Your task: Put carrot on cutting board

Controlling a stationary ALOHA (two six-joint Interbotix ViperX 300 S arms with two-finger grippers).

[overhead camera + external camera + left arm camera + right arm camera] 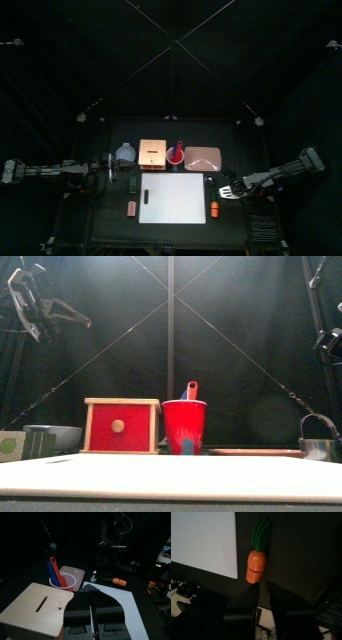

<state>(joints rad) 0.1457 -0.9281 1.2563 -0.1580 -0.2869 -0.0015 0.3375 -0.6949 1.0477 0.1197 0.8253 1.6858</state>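
Right tool (263, 594), slightly parted, hovers just beside carrot (256, 566) off cutting board (201, 539).

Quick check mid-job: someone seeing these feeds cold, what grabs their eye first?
Probably the white cutting board, the biggest, brightest thing, at the table's front middle. Then the carrot, lying off the board just past its right edge, right in front of the right gripper. Behind the board, a red cup.
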